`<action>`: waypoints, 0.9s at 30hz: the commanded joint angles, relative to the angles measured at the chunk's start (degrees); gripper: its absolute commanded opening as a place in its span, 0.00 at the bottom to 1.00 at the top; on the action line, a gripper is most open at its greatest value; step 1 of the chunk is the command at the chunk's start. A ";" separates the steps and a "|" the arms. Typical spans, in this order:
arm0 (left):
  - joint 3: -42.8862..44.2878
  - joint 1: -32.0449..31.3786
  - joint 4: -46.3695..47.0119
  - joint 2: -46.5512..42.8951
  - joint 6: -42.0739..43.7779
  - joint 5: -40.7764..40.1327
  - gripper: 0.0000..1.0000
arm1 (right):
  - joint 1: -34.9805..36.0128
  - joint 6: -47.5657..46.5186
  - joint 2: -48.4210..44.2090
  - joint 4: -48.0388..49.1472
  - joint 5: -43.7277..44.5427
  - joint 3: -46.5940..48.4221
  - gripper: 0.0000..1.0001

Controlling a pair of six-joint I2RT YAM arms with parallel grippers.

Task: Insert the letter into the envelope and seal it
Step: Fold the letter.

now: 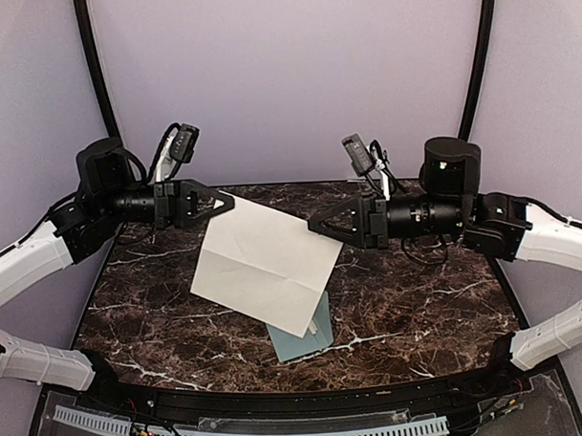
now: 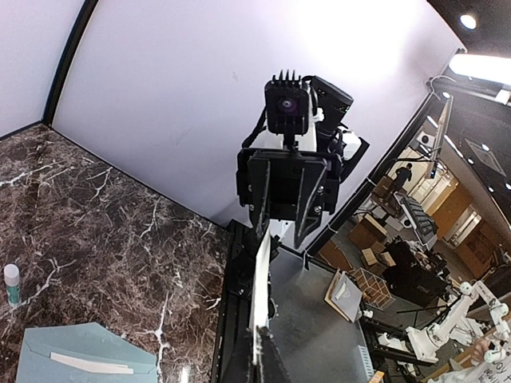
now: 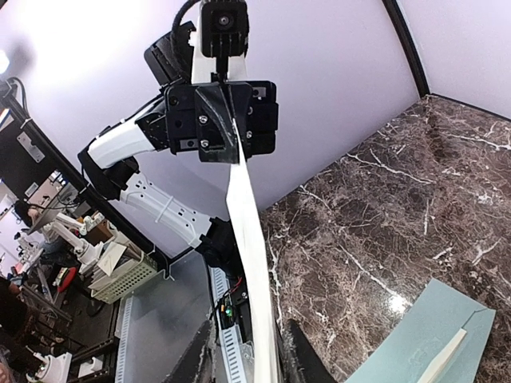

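Overhead view, read left to right. The left arm reaches in from the left edge of the table. The left gripper (image 1: 224,205) has its fingers pressed together on the upper left corner of the letter (image 1: 264,262). The letter is a cream sheet with fold creases, held in the air above the dark marble table (image 1: 418,300). It slopes down from the upper left to a lower corner near the middle front, and its pale face is turned toward the camera.

The envelope (image 1: 305,340) lies flat on the marble directly beneath that lower corner. It is pale grey-teal, and the sheet hides part of it. In the left wrist view a thin white strip (image 2: 92,365) shows on the envelope, and a small white-and-green glue stick (image 2: 11,285) sits on the marble apart from it.

The right gripper (image 1: 315,225) meets the sheet's right edge from the right side. In the right wrist view its two fingers stand spread on either side of the edge-on paper. One finger (image 3: 204,355) is clearly clear of the sheet and the other sits just beside it, so the paper is straddled and not clamped. The right arm stretches away toward the table's right edge.
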 commanded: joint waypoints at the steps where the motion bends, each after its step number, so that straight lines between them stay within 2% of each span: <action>1: -2.21 0.33 7.18 -1.84 -3.95 -1.41 0.00 | 0.42 0.39 0.16 3.84 -0.50 -0.60 0.28; 7: -2.51 0.33 8.71 -1.88 -5.21 -0.79 0.00 | 0.45 0.26 1.21 3.57 -1.37 -0.71 0.31; 13: -2.79 0.33 10.22 -1.90 -5.93 -0.66 0.00 | 0.46 0.52 1.44 4.52 -1.15 -1.29 0.30; 15: -2.87 0.33 10.49 -1.89 -6.19 -0.69 0.00 | 0.42 0.52 1.44 4.47 -0.76 -1.28 0.22; 18: -3.06 0.33 10.14 -1.81 -6.03 -1.38 0.00 | 0.45 0.43 1.19 4.59 0.31 -1.16 0.01; 22: -3.31 0.38 8.62 -1.72 -5.71 -3.75 0.01 | 0.35 0.12 0.48 3.82 3.35 -1.19 0.00; 23: -3.28 0.41 7.50 -1.72 -5.37 -4.38 0.05 | 0.38 0.02 0.41 3.51 4.36 -1.21 0.00; 24: -3.26 0.42 6.86 -1.80 -5.14 -6.06 0.19 | 0.39 -0.09 0.29 3.00 5.66 -1.15 0.00; 25: -2.98 0.46 4.95 -1.89 -4.48 -7.08 0.29 | 0.40 -0.29 0.36 2.64 7.44 -0.90 0.00; 26: -2.80 0.53 3.65 -2.22 -4.08 -10.21 0.49 | 0.40 -0.66 0.44 0.21 9.57 -0.54 0.00; 27: -2.20 0.73 0.79 -2.45 -3.14 -12.31 0.62 | 0.39 -1.23 0.62 -1.61 11.78 0.30 0.00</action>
